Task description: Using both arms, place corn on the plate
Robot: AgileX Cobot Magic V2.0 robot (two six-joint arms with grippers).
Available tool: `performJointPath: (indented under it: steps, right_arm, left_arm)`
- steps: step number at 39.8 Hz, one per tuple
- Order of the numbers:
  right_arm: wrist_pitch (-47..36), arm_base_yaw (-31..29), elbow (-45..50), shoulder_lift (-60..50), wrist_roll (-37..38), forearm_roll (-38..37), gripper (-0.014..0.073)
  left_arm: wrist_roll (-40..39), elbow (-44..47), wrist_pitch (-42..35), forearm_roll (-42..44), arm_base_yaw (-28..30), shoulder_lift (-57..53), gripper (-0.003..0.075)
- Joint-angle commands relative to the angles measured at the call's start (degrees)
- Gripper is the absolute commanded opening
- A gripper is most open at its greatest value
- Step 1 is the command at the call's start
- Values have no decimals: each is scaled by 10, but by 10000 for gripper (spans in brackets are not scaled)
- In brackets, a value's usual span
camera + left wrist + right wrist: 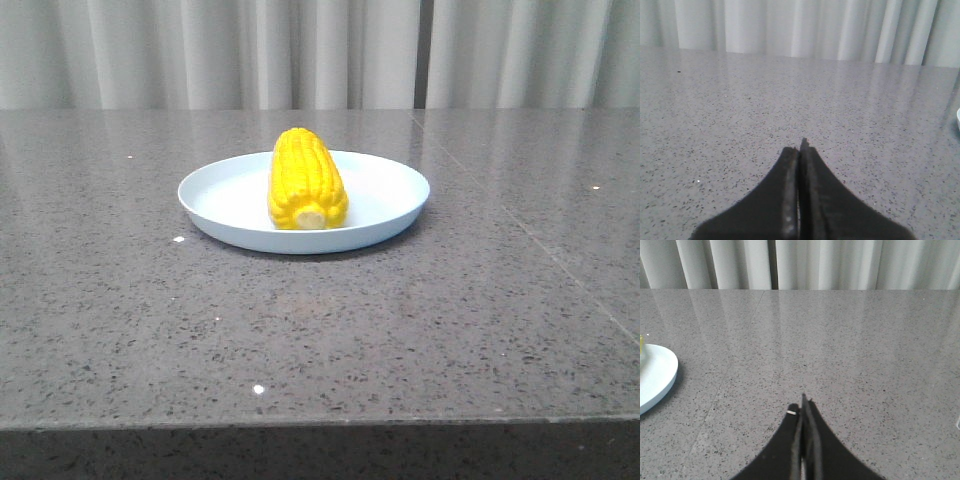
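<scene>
The yellow corn (306, 180) lies on the pale-blue plate (385, 190) in the middle of the table, its pale cut stub toward the front. Neither arm shows in the front view. My left gripper (800, 150) is shut and empty, well above bare table, with only a sliver of the plate's rim (958, 120) at the edge of its view. My right gripper (803, 407) is shut and empty over bare table. The plate (657, 372) sits off to its side, with a bit of the corn (642, 344) at the frame edge.
The grey speckled stone table (480, 300) has its front edge near the bottom of the front view. A pale curtain (300, 50) hangs behind the table's far edge. A seam (520, 230) runs across the tabletop right of the plate.
</scene>
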Motion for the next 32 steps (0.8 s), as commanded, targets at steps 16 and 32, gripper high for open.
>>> performJointPath:
  steps: [16,32]
  right_arm:
    - [-205,21,106,-10,-3,-4,-69]
    - [-171,20,217,-112,-3,-4,-69]
  left_arm:
    - [-5,4,-53,-1,0,-12,-20]
    - [-5,4,-53,-1,0,-12,-20]
